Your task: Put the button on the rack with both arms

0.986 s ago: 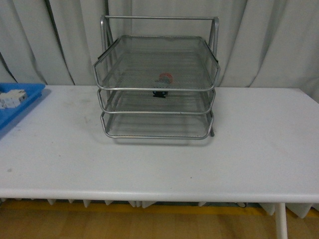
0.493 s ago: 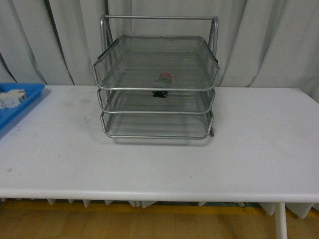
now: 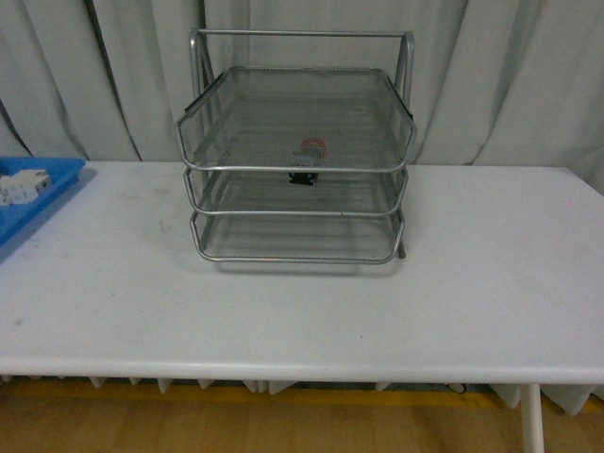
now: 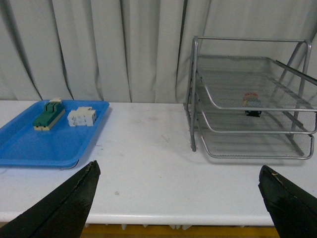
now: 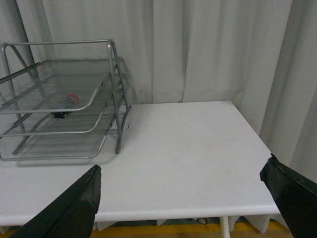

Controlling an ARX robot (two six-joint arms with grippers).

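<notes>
From the front, the rack (image 3: 295,160) stands on the white table (image 3: 302,302), open side toward the camera, and the button (image 3: 307,162) rests in it, red cap up and black body below; through the mesh it looks to sit on the middle tier, though the top tray's wire blurs that. Neither arm shows here. At the left wrist, the left gripper (image 4: 178,198) has its jaws wide apart and empty, well back from the rack, with the blue tray (image 4: 29,148) off to one side holding a white block (image 4: 81,117) and a green part (image 4: 48,114). The button appears again between the tiers. At the right wrist, the right gripper (image 5: 181,201) is likewise spread and empty, and the button lies deep in the rack. I judge the button light, rigid and hard, its cap smooth; the blocky body offers flat faces to pinch. Its long axis seems roughly upright
</notes>
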